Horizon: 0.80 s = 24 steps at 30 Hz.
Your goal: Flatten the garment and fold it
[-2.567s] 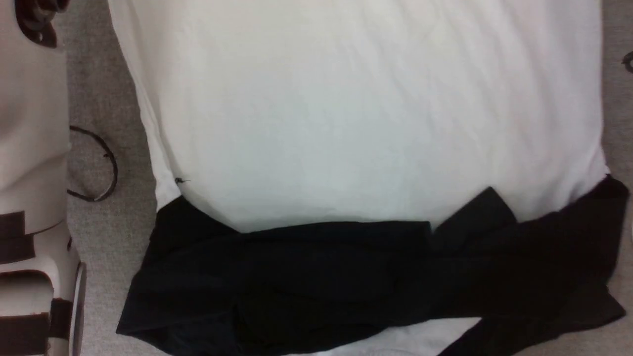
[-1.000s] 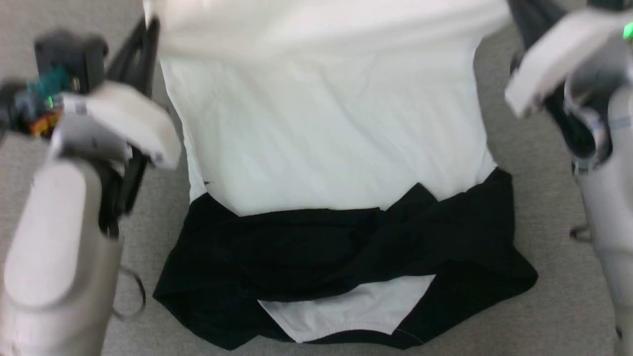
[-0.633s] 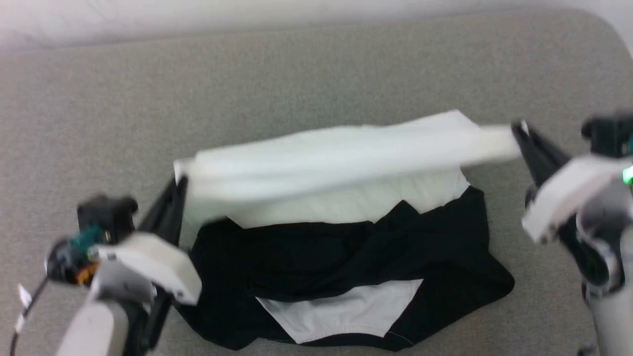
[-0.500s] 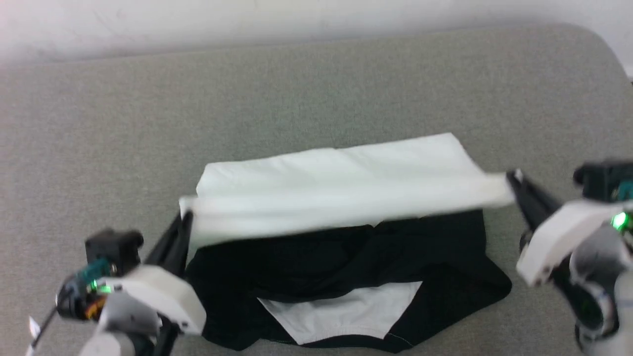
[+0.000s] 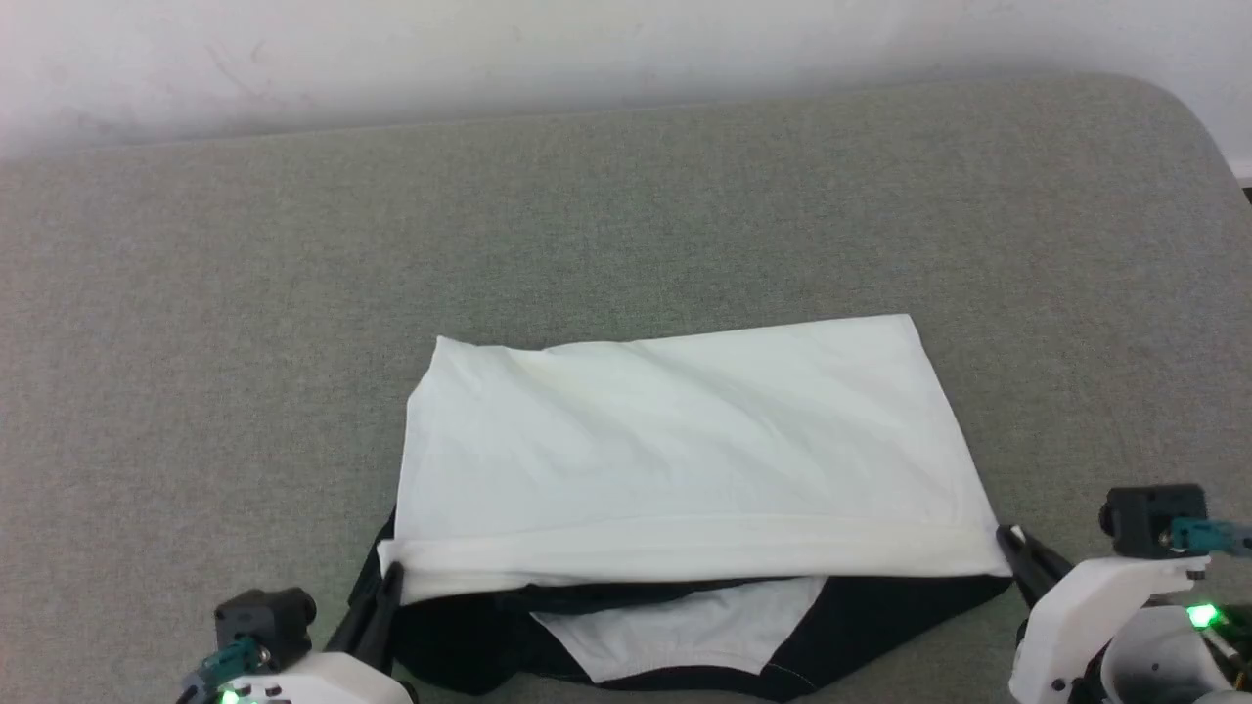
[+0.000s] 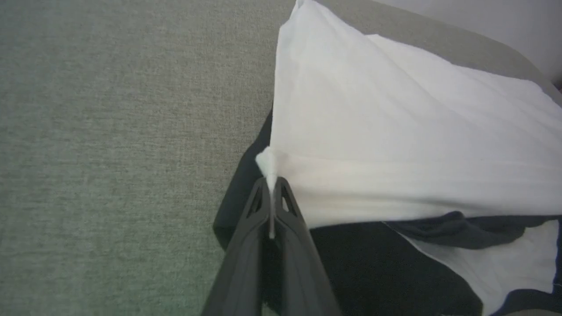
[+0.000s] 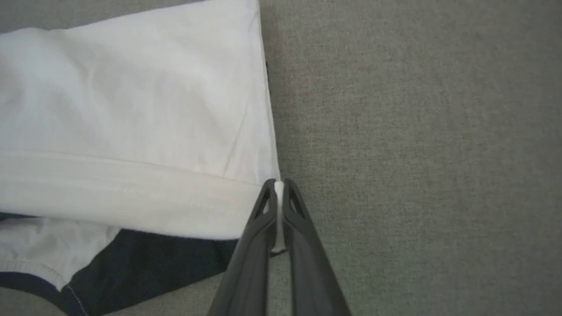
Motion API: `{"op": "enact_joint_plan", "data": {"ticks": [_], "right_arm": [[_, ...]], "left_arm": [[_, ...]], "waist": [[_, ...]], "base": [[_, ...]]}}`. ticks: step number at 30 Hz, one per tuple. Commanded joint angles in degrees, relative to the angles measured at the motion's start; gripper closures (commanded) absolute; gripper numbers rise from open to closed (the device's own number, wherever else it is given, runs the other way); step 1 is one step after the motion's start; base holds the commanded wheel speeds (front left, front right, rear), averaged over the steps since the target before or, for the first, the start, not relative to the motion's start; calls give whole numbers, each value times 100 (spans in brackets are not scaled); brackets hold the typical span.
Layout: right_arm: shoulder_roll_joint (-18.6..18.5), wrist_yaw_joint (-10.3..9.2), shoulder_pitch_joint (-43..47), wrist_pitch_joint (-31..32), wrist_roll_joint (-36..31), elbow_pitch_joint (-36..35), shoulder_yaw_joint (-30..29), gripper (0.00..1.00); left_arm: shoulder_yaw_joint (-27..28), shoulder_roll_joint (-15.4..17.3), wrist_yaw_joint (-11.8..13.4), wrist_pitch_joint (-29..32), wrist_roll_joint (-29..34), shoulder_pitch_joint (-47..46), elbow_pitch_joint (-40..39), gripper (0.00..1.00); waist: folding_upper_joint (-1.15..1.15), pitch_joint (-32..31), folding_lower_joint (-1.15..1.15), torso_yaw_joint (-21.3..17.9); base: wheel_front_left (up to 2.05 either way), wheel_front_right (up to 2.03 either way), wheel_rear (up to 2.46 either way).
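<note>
Folded over, the garment [image 5: 685, 450] seemingly hides most of its sleeves [image 5: 880, 606].

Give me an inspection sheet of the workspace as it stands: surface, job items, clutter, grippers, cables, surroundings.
Surface: grey woven-fabric surface with a rounded far right corner.
Job's things: shirt, its white body doubled over toward the robot and covering most of the black sleeves. A white patch shows below the hem at the near edge.
Clutter: nothing seen.
Grippers: left gripper shut on the hem's left corner. Right gripper shut on the hem's right corner. Both are low by the surface.
Cables: short leads with teal plugs at the cameras on both grippers.
Surroundings: pale wall beyond the far edge.
</note>
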Motion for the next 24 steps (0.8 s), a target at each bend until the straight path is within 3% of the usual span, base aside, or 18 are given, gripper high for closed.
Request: {"op": "enact_joint_plan", "data": {"ticks": [1,5,6,7,8,9,18,24], "right_arm": [[21,-13,68,3,-71,89,-22,100],[107,-13,113,-30,-84,416,72,100],[125,-13,125,-21,-71,488,89,100],[140,-13,139,-13,-70,538,109,67],[151,-13,153,-19,-72,571,122,20],[163,-13,177,-20,-59,596,123,0],[225,-13,538,5,-118,229,-254,0],[250,-13,376,-874,121,-49,-526,0]], "left_arm": [[-2,7,-20,-39,-14,37,113,100],[-80,-79,-92,-153,-66,23,460,100],[-97,-92,-115,-187,-75,23,538,74],[-113,-103,-141,-219,-88,24,610,40],[-109,-129,-156,-249,-125,29,674,0],[-104,-144,-163,-284,-146,42,721,0],[118,-118,-123,-966,-128,233,531,0],[137,-155,-39,-1742,227,-31,460,0]], "waist": [[0,10,0,11],[0,-19,0,46],[0,-43,0,55],[0,-67,0,63],[0,-108,0,75],[0,-153,0,85],[0,-614,0,231],[0,-753,0,282]], "base": [[0,0,0],[0,0,0],[0,0,0],[0,0,0],[0,0,0],[0,0,0],[0,0,0],[0,0,0]]}}
